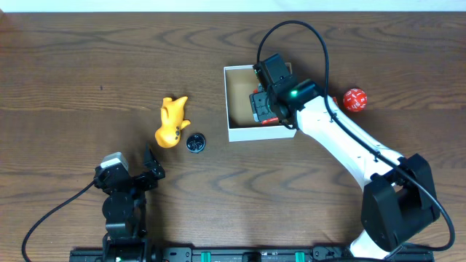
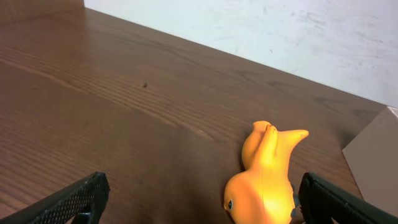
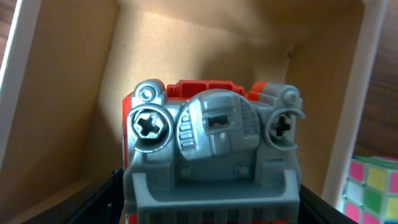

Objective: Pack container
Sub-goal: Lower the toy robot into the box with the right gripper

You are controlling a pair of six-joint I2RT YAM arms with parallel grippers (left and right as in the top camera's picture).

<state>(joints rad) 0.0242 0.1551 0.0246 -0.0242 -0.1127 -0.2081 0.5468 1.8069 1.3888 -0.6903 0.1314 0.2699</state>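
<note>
Container (image 1: pixel 239 102) of white card with a plain brown inside sits on the wooden table (image 1: pixel 87 73), a little right of the middle and toward the far edge. The right arm stretches from its base at the near right corner, its white forearm running diagonally up and left, and bends at the wrist so the right gripper (image 1: pixel 263 109) points down into the right half of the container. Its jaws are closed on a red and grey toy (image 3: pixel 211 143), one black finger on each flank. From the wrist view the toy's grey face with two cross-head screws fills the space between the fingers, with the brown floor and white walls behind it. I cannot tell whether the toy touches the floor of the box. A multicoloured cube (image 3: pixel 372 186) shows just outside the right wall. The left arm is tucked low near its own base at the near left, and the left gripper (image 1: pixel 153 167) points up the table with its jaws spread wide and nothing between them. Ahead of it lies a yellow toy (image 2: pixel 264 177) on its side, with a small black round thing (image 1: pixel 194 143) just beside it. A red ball (image 1: pixel 354 100) rests to the right of the box, apart from it.
</note>
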